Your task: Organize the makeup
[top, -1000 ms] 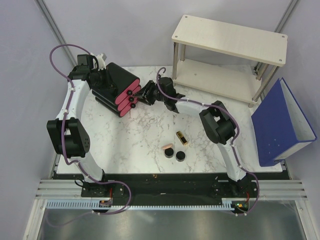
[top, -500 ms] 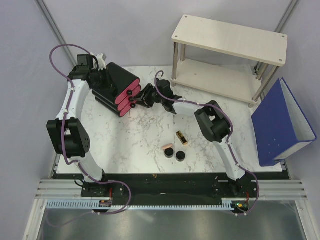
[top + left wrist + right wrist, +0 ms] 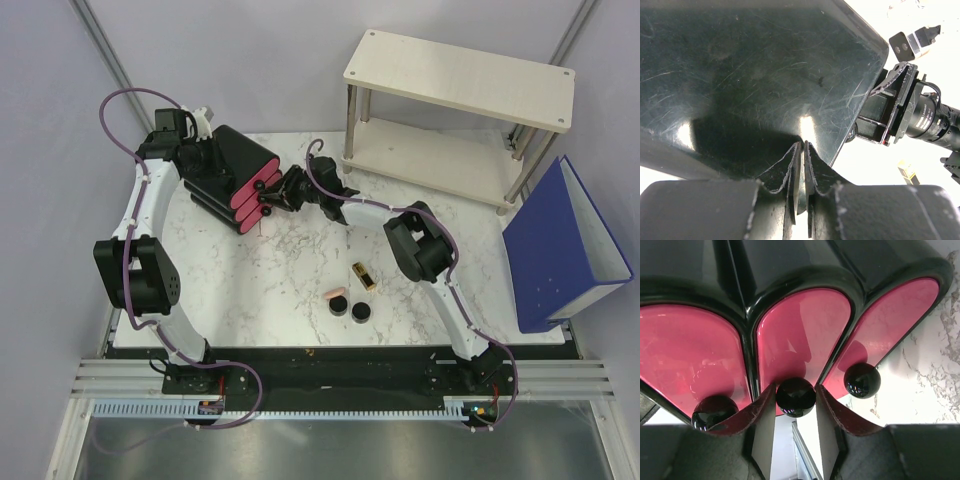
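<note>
Makeup: lipstick [image 3: 364, 276], peach tube [image 3: 335, 295] and black compacts [image 3: 358, 311] lie loose on the marble table [image 3: 280, 270], near its front edge. Probably light, rigid and slick; pinch across the sides. Right gripper [image 3: 795, 390] is clamped on the middle drawer knob [image 3: 795, 397]. Left gripper [image 3: 801, 150] rests shut and empty on top of the black box [image 3: 765, 65].

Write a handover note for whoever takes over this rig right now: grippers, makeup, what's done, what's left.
Left gripper: nearly shut, empty, resting on top of the black box, steadying it.
Right gripper: closed around the knob of the middle drawer; all three pink drawers look shut.
Makeup: gold-and-black lipstick, peach piece and round black compact lie loose on the table, near its front.
Done: none of these stowed; drawer contents hidden.
Left: pull the drawer open, then put the loose pieces away.
</note>
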Controlling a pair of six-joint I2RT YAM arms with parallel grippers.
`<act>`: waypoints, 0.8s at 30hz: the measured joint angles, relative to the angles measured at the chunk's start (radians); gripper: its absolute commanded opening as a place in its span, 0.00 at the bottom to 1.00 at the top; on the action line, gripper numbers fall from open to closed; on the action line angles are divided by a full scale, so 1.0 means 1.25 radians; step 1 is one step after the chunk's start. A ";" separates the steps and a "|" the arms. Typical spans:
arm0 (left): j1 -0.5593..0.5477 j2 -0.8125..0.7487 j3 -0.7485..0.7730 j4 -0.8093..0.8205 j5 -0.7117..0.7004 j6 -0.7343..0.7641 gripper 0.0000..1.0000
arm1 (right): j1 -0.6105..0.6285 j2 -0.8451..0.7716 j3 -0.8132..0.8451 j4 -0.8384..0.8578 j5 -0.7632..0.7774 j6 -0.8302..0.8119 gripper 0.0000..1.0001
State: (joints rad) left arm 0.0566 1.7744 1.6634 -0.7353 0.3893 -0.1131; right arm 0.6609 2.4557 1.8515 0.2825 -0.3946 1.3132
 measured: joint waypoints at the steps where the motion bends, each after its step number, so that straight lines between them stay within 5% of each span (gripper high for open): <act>1: 0.000 0.000 0.000 0.000 0.000 0.000 0.17 | 0.000 0.002 0.005 -0.005 -0.004 0.000 0.36; 8: 0.000 0.000 0.005 -0.009 -0.009 0.000 0.18 | -0.003 0.009 0.014 -0.009 -0.019 0.006 0.05; 24: 0.000 0.001 0.006 -0.012 -0.014 -0.001 0.18 | -0.008 -0.099 -0.211 0.117 -0.004 0.014 0.03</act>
State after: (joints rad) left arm 0.0566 1.7752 1.6711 -0.7506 0.3721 -0.1139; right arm 0.6506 2.3322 1.5883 0.4286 -0.3992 1.3308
